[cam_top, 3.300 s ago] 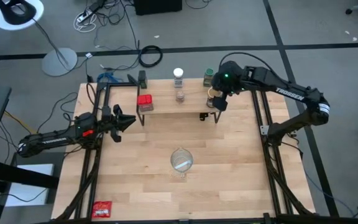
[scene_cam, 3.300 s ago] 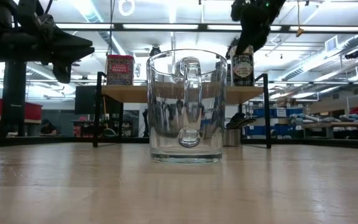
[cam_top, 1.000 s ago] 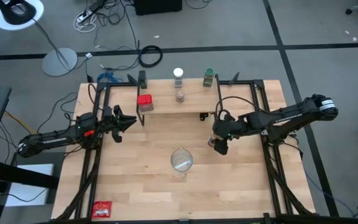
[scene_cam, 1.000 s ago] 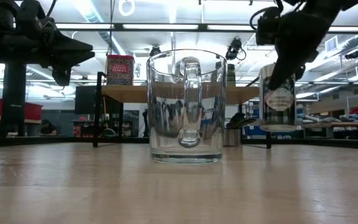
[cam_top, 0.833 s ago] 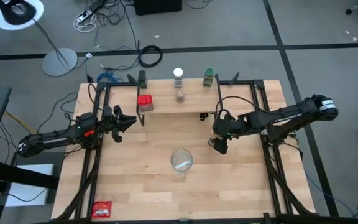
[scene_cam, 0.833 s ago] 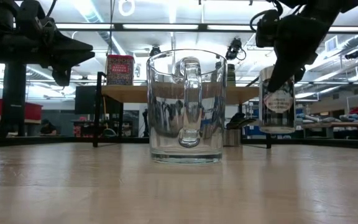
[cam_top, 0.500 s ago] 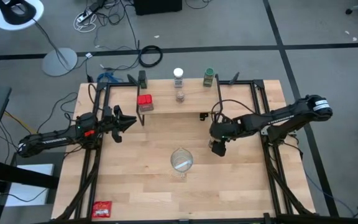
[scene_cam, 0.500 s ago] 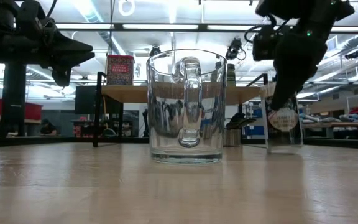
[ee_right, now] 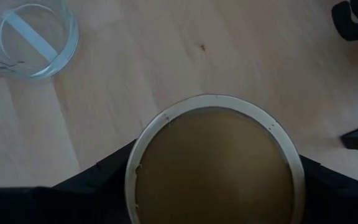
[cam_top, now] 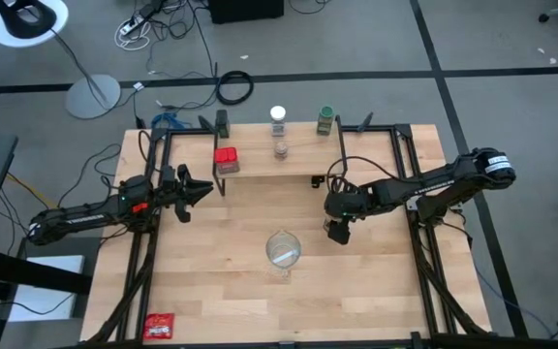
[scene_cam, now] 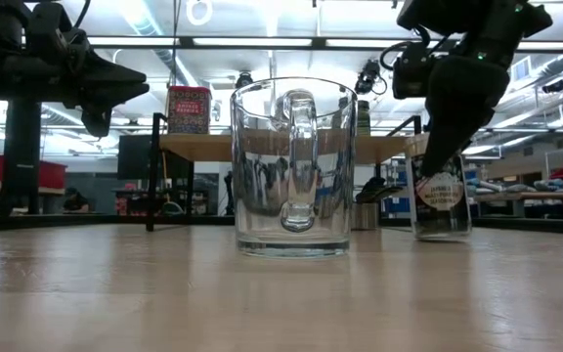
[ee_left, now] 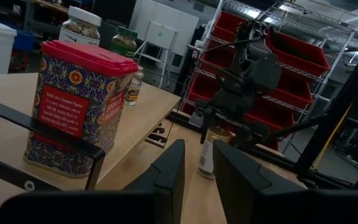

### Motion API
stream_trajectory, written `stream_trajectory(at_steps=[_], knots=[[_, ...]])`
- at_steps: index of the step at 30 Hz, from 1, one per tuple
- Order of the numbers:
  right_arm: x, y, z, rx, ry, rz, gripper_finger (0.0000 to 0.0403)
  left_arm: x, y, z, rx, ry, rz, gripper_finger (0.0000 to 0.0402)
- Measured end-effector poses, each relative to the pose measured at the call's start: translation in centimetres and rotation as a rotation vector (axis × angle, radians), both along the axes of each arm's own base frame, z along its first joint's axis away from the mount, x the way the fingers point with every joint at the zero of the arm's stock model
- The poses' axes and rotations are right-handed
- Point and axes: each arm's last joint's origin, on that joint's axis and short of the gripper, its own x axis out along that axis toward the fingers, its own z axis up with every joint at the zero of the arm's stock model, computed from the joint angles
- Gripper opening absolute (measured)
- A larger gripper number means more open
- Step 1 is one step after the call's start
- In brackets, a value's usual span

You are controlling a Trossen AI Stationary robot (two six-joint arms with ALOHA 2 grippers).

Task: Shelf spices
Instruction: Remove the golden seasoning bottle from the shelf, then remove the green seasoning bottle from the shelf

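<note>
1. Since the earlier frames, the tan-lidded jar (scene_cam: 440, 207) has come off the shelf (cam_top: 269, 163) and down onto the big table (cam_top: 221, 281), just right of the glass mug (cam_top: 283, 251).
2. Back then the right gripper (cam_top: 336, 230) was up at the shelf's right end. Now it is low over the table, in front of the shelf's right leg.
3. In the low view the jar's bottom looks like it sits on the wood. The right gripper's fingers are spread wide on both sides of the lid, still close around it. I think it is letting go, not squeezing.
4. To do this step well, the fingers should open a bit more, then go straight up so the jar does not tip or bump the mug.
5. The right arm reaches in from the right side, stretched long and low, with its wrist bent down over the jar. The right wrist view looks straight down on the tan lid.
6. The left gripper (cam_top: 194, 189) waits left of the shelf, pointing at the red tin (cam_top: 226, 158). Its fingers are close together with a thin gap and hold nothing.
7. On the shelf sit the red tin and a small jar (cam_top: 281, 148). Along its back edge stand the white-lidded jar (cam_top: 278, 117) and the green-lidded jar (cam_top: 325, 118), and behind it the dark green tin (cam_top: 222, 122).
</note>
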Motion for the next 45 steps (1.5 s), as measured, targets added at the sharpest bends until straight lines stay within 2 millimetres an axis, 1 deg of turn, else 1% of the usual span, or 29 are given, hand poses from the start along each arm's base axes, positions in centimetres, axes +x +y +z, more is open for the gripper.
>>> stream_trajectory(at_steps=[10,14,17,21,24,28,31,35,38,41,45], knots=[[0.0,0.0,0.0,-0.006,-0.005,-0.008,0.0319,0.0,0.0,0.0,0.0,0.0,0.0,0.0088],[0.3,0.0,0.8,-0.006,-0.017,-0.006,0.0339,0.0,0.0,0.0,0.002,-0.001,0.0,0.0088],[0.7,0.0,2.0,-0.015,-0.019,0.009,0.035,0.0,0.0,0.0,0.003,0.0,0.0,0.0088],[1.2,0.1,4.2,-0.033,-0.034,0.045,0.0352,0.0,0.0,0.0,0.003,-0.001,0.0,0.0088],[1.9,0.2,6.4,-0.062,-0.08,0.095,0.0352,0.0,0.0,0.0,0.004,-0.001,0.0,0.0088],[2.9,-0.2,10.0,-0.161,-0.181,0.162,0.0349,0.0,0.0,0.0,0.004,-0.001,0.0,0.0088],[3.5,-1.1,12.6,-0.252,-0.261,0.172,0.0341,0.0,0.0,0.0,0.004,-0.001,0.0,0.0088],[3.8,-3.1,14.7,-0.365,-0.304,0.179,0.0327,0.0,0.0,0.1,0.007,-0.012,-0.004,0.0088],[3.5,-4.9,15.6,-0.487,-0.255,0.17,0.0317,0.0,0.0,0.1,0.003,-0.01,-0.016,0.0088],[2.8,-7.3,16.6,-0.598,-0.172,0.095,0.0315,0.0,-0.1,0.1,0.002,-0.011,-0.022,0.0088],[1.5,-10.7,17.6,-0.593,-0.112,0.031,0.0317,0.0,-0.1,0.1,0.003,-0.013,-0.022,0.0088]])
